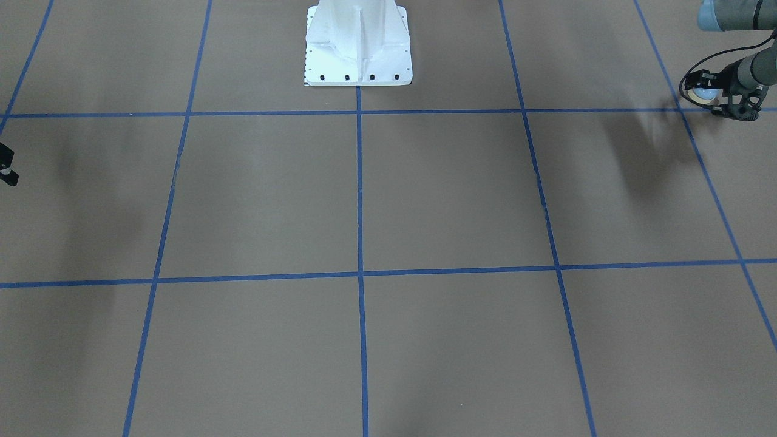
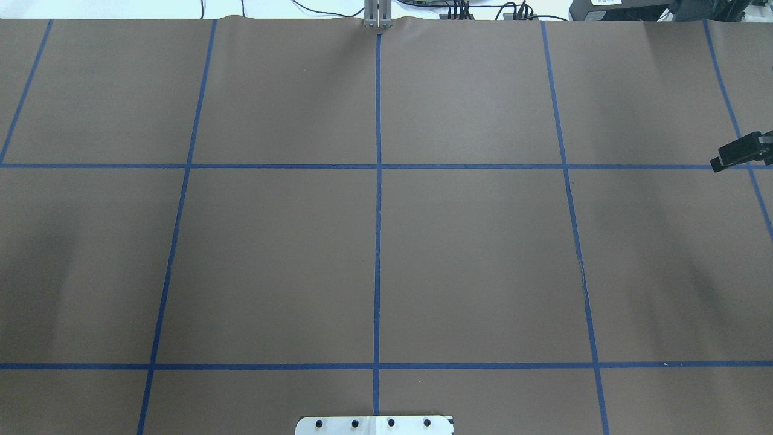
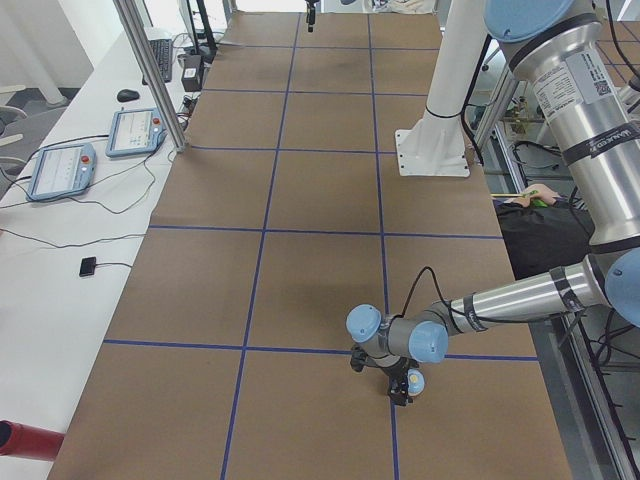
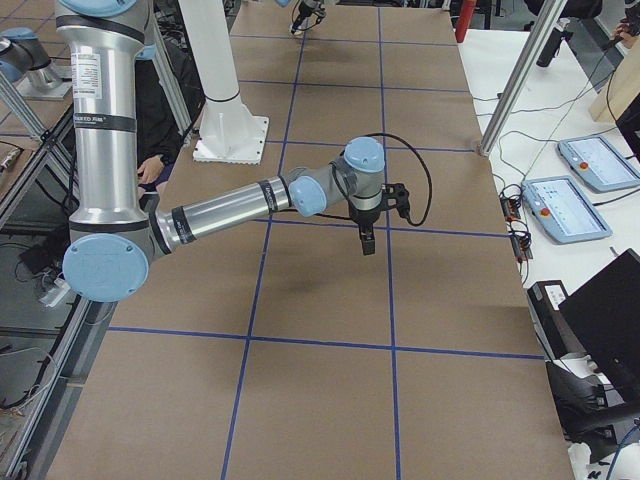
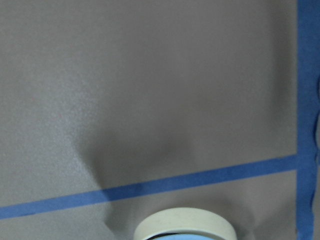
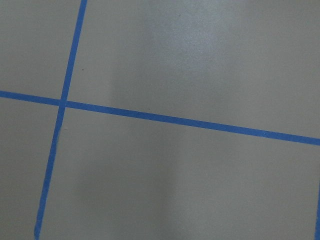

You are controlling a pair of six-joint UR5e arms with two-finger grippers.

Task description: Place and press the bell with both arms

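The light-blue bell point(image 1: 704, 93) with its cream rim sits between the fingers of my left gripper point(image 1: 711, 98), which is still open around it just above the table at my far left side. The exterior left view shows the same gripper point(image 3: 401, 388) pointing down with the bell point(image 3: 415, 380) in it. In the left wrist view only the bell's cream rim point(image 5: 185, 227) shows at the bottom edge, above its shadow on the table. My right gripper point(image 2: 738, 155) hangs over the table's right edge; it is open and empty. It also shows in the exterior right view point(image 4: 366, 240).
The brown table point(image 2: 471, 254) is marked with blue tape lines. The white fixed pedestal point(image 1: 358, 45) stands at the robot's side of the table. Operator pendants point(image 3: 95, 150) lie on a white side bench.
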